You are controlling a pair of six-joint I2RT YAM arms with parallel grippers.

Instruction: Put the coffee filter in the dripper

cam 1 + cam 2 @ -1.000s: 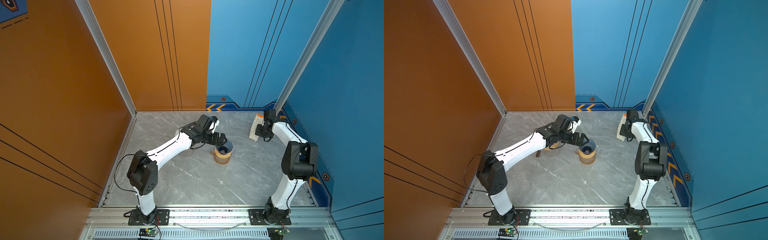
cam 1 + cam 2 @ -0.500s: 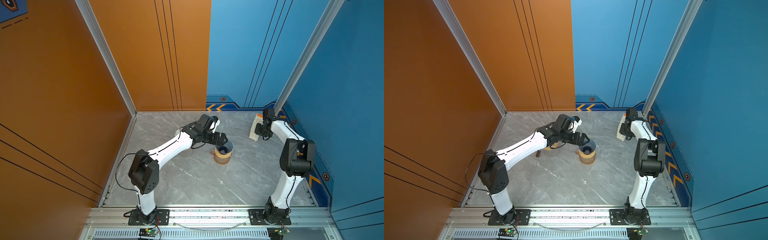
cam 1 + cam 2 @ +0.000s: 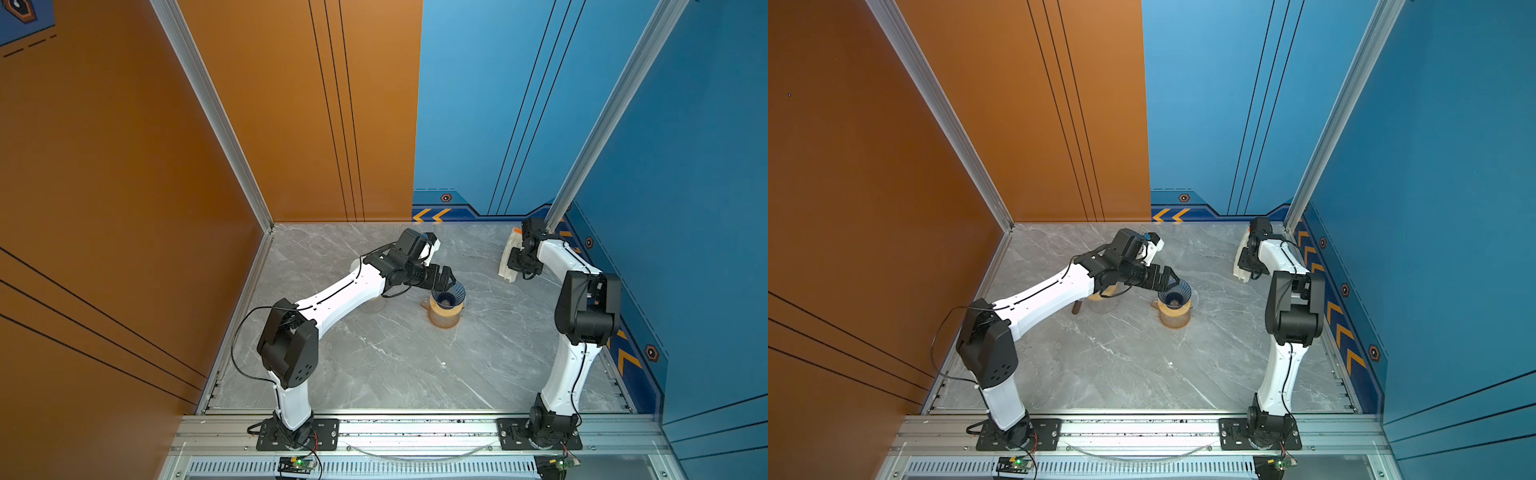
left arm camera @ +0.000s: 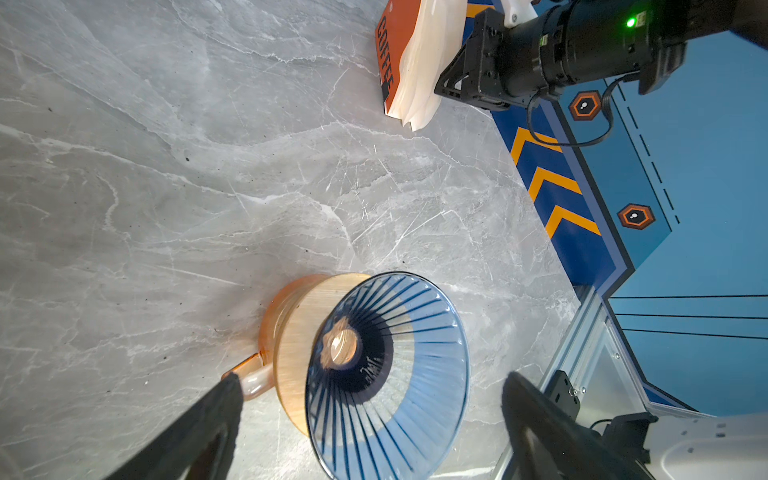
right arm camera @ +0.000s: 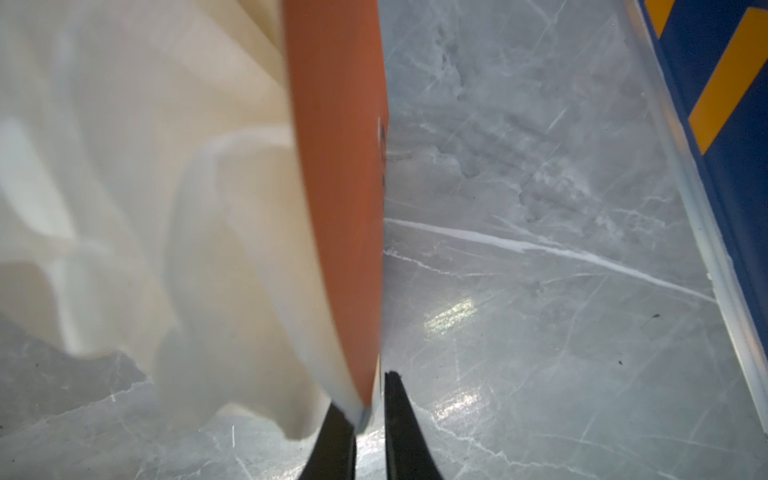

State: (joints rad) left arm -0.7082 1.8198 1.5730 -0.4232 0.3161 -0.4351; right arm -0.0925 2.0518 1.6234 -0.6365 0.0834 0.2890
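Observation:
A blue ribbed glass dripper sits on an amber carafe mid-table. My left gripper is open, one finger either side of the dripper's rim and not touching it. The dripper is empty inside. A stack of white coffee filters with an orange card stands at the back right. My right gripper is against the stack's side. Its jaws are nearly together on the stack's corner.
A clear glass and a small brown object lie under my left forearm. The blue side wall runs close behind the right arm. Grey marble table stretches toward the front rail.
The right arm's elbow has shifted slightly while its gripper stays at the filter stack. The left arm and dripper have not moved.

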